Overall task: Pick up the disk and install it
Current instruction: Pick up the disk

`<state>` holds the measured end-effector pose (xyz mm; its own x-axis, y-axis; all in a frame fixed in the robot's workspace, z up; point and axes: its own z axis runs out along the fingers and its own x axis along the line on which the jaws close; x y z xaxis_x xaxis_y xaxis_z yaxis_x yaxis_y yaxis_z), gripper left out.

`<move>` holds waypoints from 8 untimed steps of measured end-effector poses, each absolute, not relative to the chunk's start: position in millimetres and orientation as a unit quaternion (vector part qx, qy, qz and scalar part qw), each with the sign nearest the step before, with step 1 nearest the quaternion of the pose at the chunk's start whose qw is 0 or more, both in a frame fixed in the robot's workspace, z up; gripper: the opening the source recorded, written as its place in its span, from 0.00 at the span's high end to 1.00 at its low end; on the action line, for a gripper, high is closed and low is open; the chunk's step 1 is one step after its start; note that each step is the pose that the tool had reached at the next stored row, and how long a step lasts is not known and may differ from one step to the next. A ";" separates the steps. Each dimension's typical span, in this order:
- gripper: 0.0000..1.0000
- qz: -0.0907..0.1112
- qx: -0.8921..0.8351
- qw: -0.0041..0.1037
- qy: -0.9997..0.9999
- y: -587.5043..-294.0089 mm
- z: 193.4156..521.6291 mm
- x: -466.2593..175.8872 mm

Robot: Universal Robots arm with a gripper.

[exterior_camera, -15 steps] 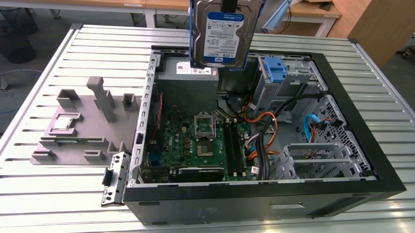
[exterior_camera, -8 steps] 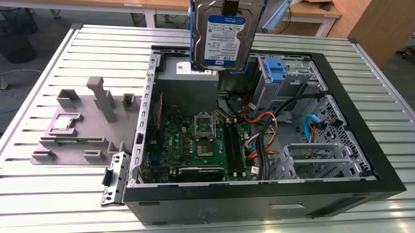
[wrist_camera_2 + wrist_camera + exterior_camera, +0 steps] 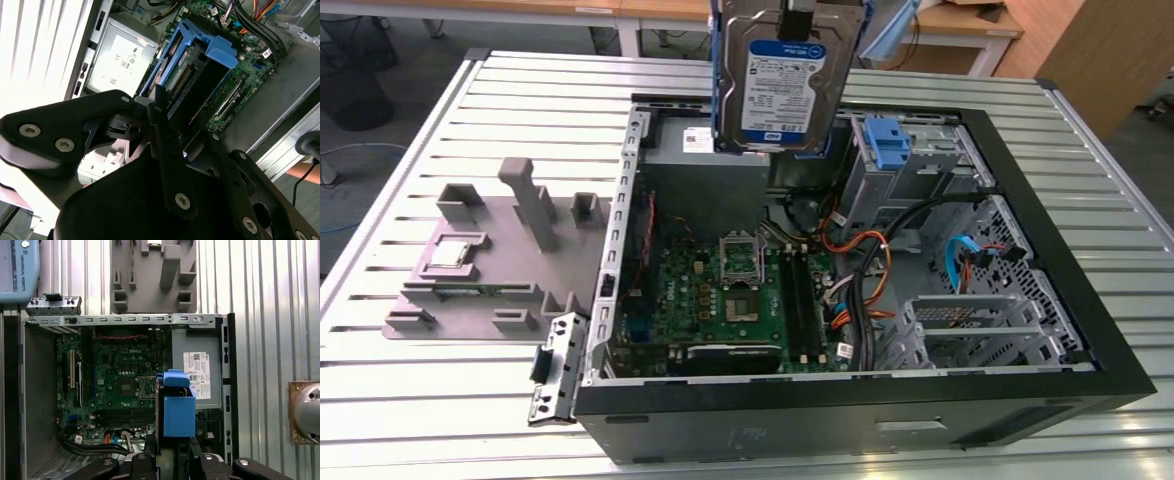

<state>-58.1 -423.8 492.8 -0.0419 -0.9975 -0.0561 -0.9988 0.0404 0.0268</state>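
The disk (image 3: 781, 85), a silver hard drive with a white-and-blue label in a blue plastic carrier, hangs upright above the back of the open computer case (image 3: 854, 395). My gripper (image 3: 797, 25) is shut on its upper end, at the top edge of the exterior view. In the second wrist view the disk (image 3: 195, 65) sticks out past my gripper (image 3: 172, 117), over the power supply and motherboard. In the first wrist view the blue carrier end of the disk (image 3: 178, 407) shows just beyond my gripper (image 3: 172, 452), above the case interior.
An upright blue latch (image 3: 887, 145) stands by the drive bay at the back of the case. The motherboard (image 3: 720, 290), cables (image 3: 961, 255) and a metal cage (image 3: 974, 320) lie inside. A grey fixture (image 3: 494, 260) with a small silver chip (image 3: 451, 252) rests on the slatted table (image 3: 427, 400).
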 end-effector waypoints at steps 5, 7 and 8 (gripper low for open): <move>0.65 0.029 -0.692 0.011 0.721 -429.8 490.8 -57.4; 0.65 0.029 -0.692 0.011 0.721 -431.8 490.1 -57.3; 0.65 0.029 -0.692 0.011 0.721 -432.8 489.8 -57.2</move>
<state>-57.2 -432.8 489.8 -0.0419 -0.9975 -0.0562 -0.9988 0.0404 0.0268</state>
